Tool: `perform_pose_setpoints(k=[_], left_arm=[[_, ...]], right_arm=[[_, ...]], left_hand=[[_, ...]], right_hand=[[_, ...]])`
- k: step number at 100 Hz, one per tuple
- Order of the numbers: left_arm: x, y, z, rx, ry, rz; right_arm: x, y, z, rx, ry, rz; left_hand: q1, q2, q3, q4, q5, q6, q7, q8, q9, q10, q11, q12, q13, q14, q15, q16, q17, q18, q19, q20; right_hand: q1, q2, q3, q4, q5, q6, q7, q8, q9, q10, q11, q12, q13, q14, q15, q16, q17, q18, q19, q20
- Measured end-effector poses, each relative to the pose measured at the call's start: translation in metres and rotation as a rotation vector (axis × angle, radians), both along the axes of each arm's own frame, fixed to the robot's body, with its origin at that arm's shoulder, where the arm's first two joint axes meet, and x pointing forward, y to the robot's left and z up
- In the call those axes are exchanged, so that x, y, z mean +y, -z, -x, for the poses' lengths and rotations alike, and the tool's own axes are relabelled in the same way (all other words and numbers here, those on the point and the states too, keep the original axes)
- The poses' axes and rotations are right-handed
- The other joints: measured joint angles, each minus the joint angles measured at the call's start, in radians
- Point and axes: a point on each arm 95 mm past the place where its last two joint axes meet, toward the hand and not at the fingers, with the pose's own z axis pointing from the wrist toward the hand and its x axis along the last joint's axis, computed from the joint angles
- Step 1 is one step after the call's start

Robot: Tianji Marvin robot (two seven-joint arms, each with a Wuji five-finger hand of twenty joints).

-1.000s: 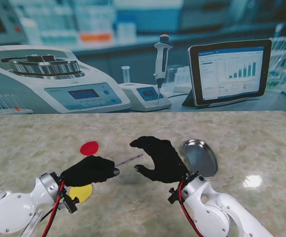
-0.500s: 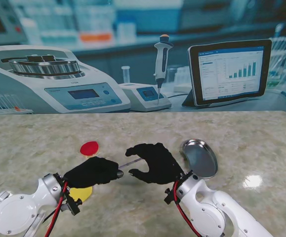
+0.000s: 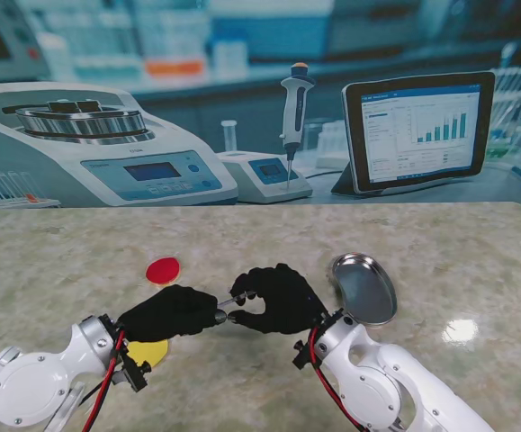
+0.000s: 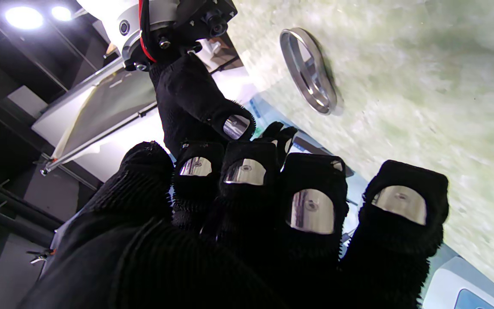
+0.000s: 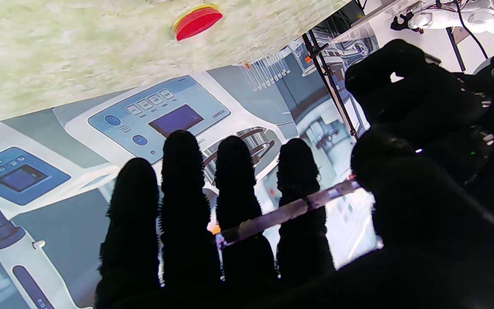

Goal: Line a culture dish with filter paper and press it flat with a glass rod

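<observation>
Black knit gloves cover both hands in the stand view, where the left hand (image 3: 168, 311) and the right hand (image 3: 276, 299) meet over the marbled table (image 3: 440, 243) near its front middle. A short stretch of the glass rod (image 3: 226, 306) shows in the small gap between them; the left hand is curled around one end, and the right hand's fingers bend over the other end with the thumb beneath. A metal culture dish (image 3: 365, 287) lies just right of the right hand, touching neither hand. A red disc (image 3: 162, 269) sits farther from the robot than the left hand, and a yellow disc (image 3: 148, 352) peeks out nearer, partly under the left wrist. Whether either disc is the filter paper cannot be told. In the left wrist view, the left hand (image 4: 247, 214) shows bunched fingertips (image 4: 311, 210) with metal pads, the right hand's thumb (image 4: 206, 107) reaching toward them, and the culture dish (image 4: 307, 73) resting empty on the table beyond; the rod itself is hidden here. In the right wrist view, the glass rod (image 5: 281, 212) lies across the right hand's fingers (image 5: 298, 189), not yet gripped by that hand, with the red disc (image 5: 197, 20) well apart on the table.
</observation>
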Motion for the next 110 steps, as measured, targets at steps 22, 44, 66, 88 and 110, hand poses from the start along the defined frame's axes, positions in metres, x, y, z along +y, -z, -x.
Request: perform_pose_setpoints(k=[22,44,66,88,110], left_arm=[[-0.0011,0.0004,0.0011,0.023,0.02,0.008],[-0.0024,0.0015,0.0022,0.037,0.036,-0.004],[-0.0032,0.0004,0.0023,0.043,0.042,-0.006],[-0.0047,-0.0005,0.0027,0.054,0.04,0.005],[-0.0056,-0.0016,0.0027,0.056,0.039,0.012]], right_arm=[[0.0018,-0.0004,-0.0027,-0.009,-0.004,0.004],[0.0023,-0.0001,-0.0034,-0.018,-0.004,0.007],[0.0026,0.0013,-0.0039,-0.018,-0.011,0.008],[0.003,0.003,-0.0053,-0.032,-0.039,0.002],[0.0032,0.0048,-0.0065,-0.034,-0.061,-0.008]], left_hand=[[0.0,0.0,0.0,0.0,0.0,0.0,0.0,0.0,0.0,0.0,0.0,0.0,0.0,0.0,0.0,0.0,0.0,0.0,0.0,0.0],[0.001,0.0,-0.003,0.0,0.0,0.0,0.0,0.0,0.0,0.0,0.0,0.0,0.0,0.0,0.0,0.0,0.0,0.0,0.0,0.0],[0.001,0.007,-0.024,0.0,0.0,0.0,0.0,0.0,0.0,0.0,0.0,0.0,0.0,0.0,0.0,0.0,0.0,0.0,0.0,0.0],[0.002,0.017,-0.054,0.0,0.0,0.0,0.0,0.0,0.0,0.0,0.0,0.0,0.0,0.0,0.0,0.0,-0.003,0.0,0.0,0.0],[0.003,0.028,-0.105,0.0,-0.022,0.0,-0.007,-0.006,-0.019,0.0,-0.022,-0.014,-0.019,0.004,-0.014,0.0,-0.061,0.0,0.0,0.0]], right_hand=[[0.0,0.001,0.0,-0.01,0.103,-0.036,0.135,0.103,0.098,-0.02,0.151,0.172,0.07,0.001,0.199,0.112,0.047,0.0,0.122,0.083],[-0.053,0.027,0.001,0.001,0.232,-0.05,0.235,0.243,0.189,-0.033,0.273,0.33,0.147,-0.018,0.375,0.203,0.099,0.0,0.201,0.157],[-0.062,0.037,-0.008,0.01,0.351,-0.046,0.299,0.333,0.271,-0.043,0.358,0.438,0.21,-0.03,0.459,0.248,0.133,0.007,0.232,0.236],[-0.062,0.05,-0.015,0.016,0.484,0.001,0.371,0.391,0.373,-0.043,0.431,0.513,0.298,-0.032,0.533,0.3,0.179,0.042,0.269,0.335],[-0.062,0.101,-0.024,0.021,0.521,0.047,0.389,0.416,0.398,-0.029,0.454,0.55,0.311,-0.013,0.572,0.327,0.19,0.073,0.278,0.396]])
